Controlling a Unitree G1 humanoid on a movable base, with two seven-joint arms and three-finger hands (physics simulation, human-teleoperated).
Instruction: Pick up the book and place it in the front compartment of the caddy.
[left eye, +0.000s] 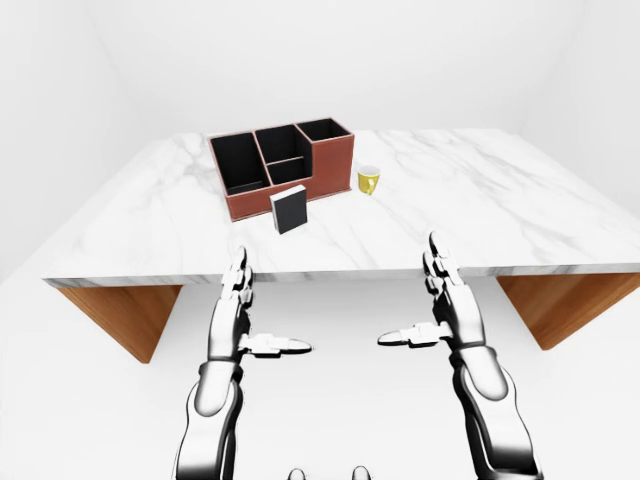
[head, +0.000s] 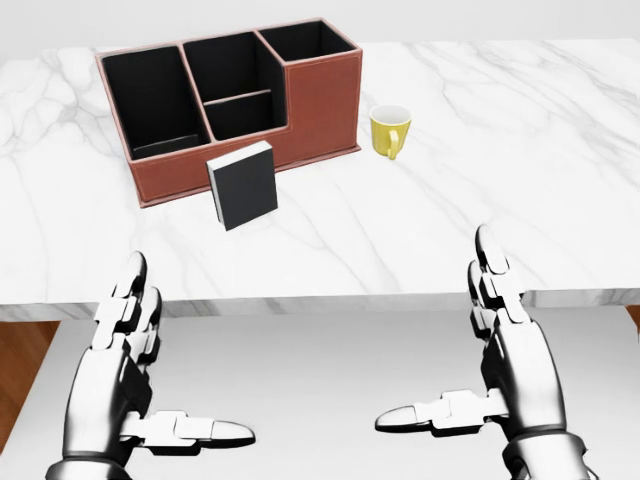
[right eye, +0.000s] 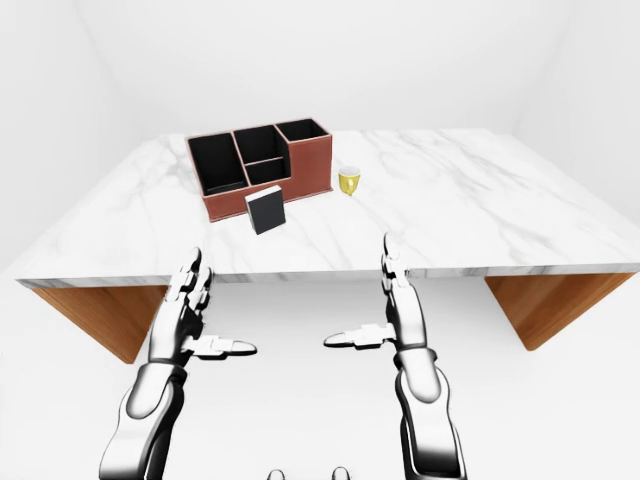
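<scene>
We judge the black book (head: 243, 184), upright against the caddy (head: 320, 105), rigid and light; we grip its side edges. Both hands (head: 130, 395) (head: 500, 370) hang spread, empty.

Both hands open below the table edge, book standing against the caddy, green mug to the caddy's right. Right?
One thing is off: the mug is yellow, not green, as the head view shows. The rest holds: left hand and right hand are open below the table edge, the book stands against the caddy, and the mug sits to the caddy's right.
</scene>
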